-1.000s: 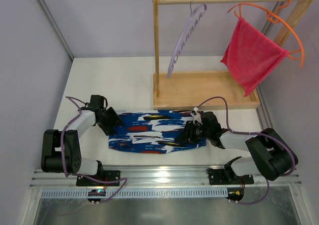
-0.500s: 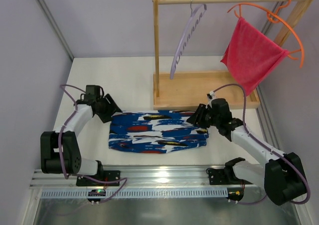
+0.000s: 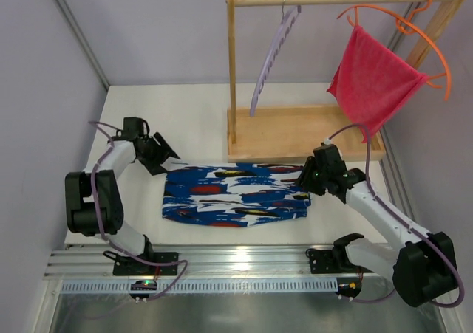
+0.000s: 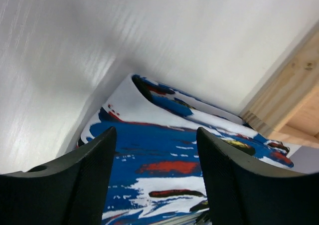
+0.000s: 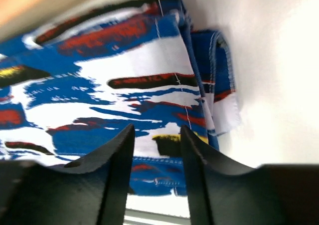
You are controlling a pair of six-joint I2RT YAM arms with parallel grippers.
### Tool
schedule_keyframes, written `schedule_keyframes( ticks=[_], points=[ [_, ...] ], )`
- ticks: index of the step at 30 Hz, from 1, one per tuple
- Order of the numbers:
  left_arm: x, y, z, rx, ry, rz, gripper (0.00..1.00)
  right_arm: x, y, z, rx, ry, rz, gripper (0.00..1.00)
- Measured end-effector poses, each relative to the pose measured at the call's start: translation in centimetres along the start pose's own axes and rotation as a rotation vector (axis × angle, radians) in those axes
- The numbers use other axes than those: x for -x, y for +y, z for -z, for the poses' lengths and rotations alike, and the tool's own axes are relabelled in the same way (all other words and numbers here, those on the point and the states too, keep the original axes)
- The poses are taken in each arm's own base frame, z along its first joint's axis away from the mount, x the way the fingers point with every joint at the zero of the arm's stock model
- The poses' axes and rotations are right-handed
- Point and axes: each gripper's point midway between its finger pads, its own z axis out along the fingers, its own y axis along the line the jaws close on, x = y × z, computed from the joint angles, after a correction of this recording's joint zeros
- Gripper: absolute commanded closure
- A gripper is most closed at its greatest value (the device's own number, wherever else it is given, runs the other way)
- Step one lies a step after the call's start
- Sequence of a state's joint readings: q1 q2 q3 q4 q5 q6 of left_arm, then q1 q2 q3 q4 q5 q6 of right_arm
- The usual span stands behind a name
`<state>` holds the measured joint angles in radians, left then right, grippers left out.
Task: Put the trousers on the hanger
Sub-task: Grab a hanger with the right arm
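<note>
Your left gripper [image 3: 164, 158] hovers open and empty at the left end of the trousers [image 3: 229, 194], while your right gripper [image 3: 303, 182], fingers likewise parted on nothing, hangs over their right end. The folded trousers lie flat on the table [image 3: 192, 119] before the wooden rack [image 3: 303, 135], whose top rail carries the hanger [image 3: 270, 60].

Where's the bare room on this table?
The widest bare patch of table lies back left, between the wall, the rack's wooden base and the trousers. A thin strip runs before the trousers. The right side is crowded by the right gripper.
</note>
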<state>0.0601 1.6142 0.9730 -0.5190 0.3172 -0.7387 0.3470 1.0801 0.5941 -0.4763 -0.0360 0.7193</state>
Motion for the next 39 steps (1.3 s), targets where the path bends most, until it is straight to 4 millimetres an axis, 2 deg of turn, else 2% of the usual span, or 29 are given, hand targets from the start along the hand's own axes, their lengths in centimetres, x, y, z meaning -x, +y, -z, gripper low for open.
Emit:
schedule_keyframes(
  ticks=[2,4,5,7,10,13,15,17,21,27,30,36,39],
  points=[
    [0.6,-1.2,1.9,-0.030,-0.037,-0.032,0.28,2.4,0.8,2.4,-0.023,-0.066,0.022,0.41],
    [1.4,-3.2,4.7,-0.093,-0.104,-0.073,0.06,5.7,3.1,5.8,0.004,-0.158,0.044,0.34],
    [1.6,-4.2,6.2,-0.133,-0.140,-0.098,0.00,7.5,4.7,7.6,0.037,-0.214,0.051,0.30],
    [1.8,-6.2,9.4,-0.218,-0.210,-0.143,0.00,11.6,8.6,12.7,0.116,-0.345,0.068,0.23],
    [1.1,-8.0,12.7,-0.324,-0.271,-0.196,0.00,16.0,13.6,19.7,0.230,-0.503,0.082,0.15],
    [-0.1,-8.3,13.5,-0.374,-0.277,-0.230,0.00,19.1,17.6,25.4,0.305,-0.622,0.089,0.12],
    [-1.1,-7.7,12.7,-0.372,-0.243,-0.244,0.00,20.5,19.7,27.9,0.338,-0.688,0.096,0.10],
    [-1.9,-6.7,11.5,-0.351,-0.202,-0.248,0.00,21.4,21.5,29.6,0.360,-0.738,0.109,0.10],
    [-3.1,-5.6,10.1,-0.337,-0.144,-0.252,0.00,23.0,23.9,31.2,0.355,-0.831,0.133,0.10],
    [-4.4,-5.2,9.2,-0.372,-0.101,-0.259,0.00,23.2,27.8,29.7,0.310,-0.879,0.199,0.09],
    [-4.7,-5.2,8.9,-0.391,-0.096,-0.270,0.00,23.1,29.3,28.0,0.246,-0.902,0.237,0.09],
    [-5.5,-4.9,8.4,-0.417,-0.065,-0.274,0.00,22.9,30.1,24.5,0.061,-0.929,0.303,0.12],
    [-5.6,-5.0,8.2,-0.423,-0.057,-0.275,0.00,23.0,29.3,23.1,-0.039,-0.929,0.332,0.17]
  ],
)
